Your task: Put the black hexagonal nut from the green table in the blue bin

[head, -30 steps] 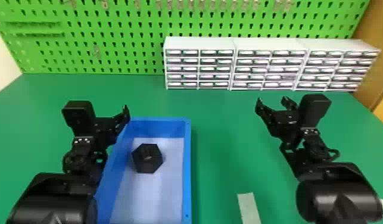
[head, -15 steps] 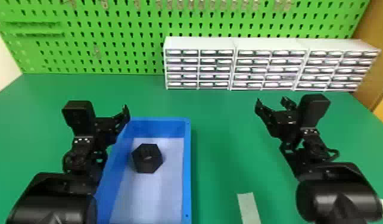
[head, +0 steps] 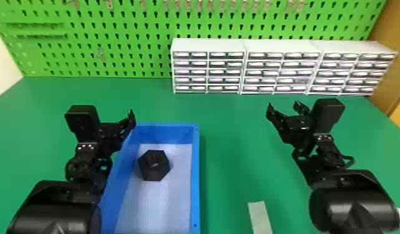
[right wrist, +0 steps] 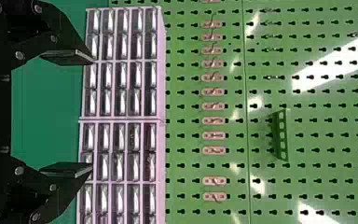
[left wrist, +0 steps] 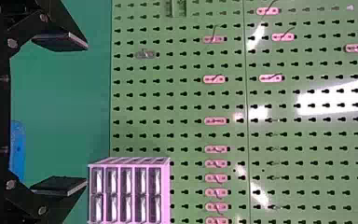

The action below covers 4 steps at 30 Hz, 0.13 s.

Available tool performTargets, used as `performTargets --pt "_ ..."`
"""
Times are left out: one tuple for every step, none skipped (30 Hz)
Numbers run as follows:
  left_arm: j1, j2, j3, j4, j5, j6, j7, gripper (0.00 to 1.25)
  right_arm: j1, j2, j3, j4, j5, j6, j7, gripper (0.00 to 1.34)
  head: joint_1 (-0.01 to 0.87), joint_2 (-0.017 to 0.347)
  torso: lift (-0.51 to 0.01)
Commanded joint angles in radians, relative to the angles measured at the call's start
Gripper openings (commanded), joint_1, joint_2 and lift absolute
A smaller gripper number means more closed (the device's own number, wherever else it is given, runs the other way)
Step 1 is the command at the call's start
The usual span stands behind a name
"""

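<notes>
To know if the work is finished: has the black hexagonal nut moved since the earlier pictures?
No. The nut lies at the same place inside the blue bin, near its far end.

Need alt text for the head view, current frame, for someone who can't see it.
A black hexagonal nut lies inside a blue bin on a green table. The open left gripper is over the bin's left edge; the open right gripper is above the table to the right, with white drawer units behind.
</notes>
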Motion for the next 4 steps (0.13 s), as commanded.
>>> performTargets --pt "0.000 0.000 0.000 0.000 0.000 0.000 0.000 1.00 0.000 0.000 -0.002 -0.001 0.000 0.000 0.000 0.88 0.686 0.051 -0.096" --pt "0.000 0.000 0.000 0.000 0.000 0.000 0.001 1.00 0.000 0.000 -0.002 -0.001 0.000 0.000 0.000 0.88 0.686 0.051 -0.096" --pt "0.000 0.000 0.000 0.000 0.000 0.000 0.001 1.00 0.000 0.000 -0.002 -0.001 0.000 0.000 0.000 0.88 0.686 0.051 -0.096" --pt "0.000 0.000 0.000 0.000 0.000 0.000 0.000 1.00 0.000 0.002 -0.002 -0.001 0.000 0.000 0.000 0.88 0.686 0.051 -0.096"
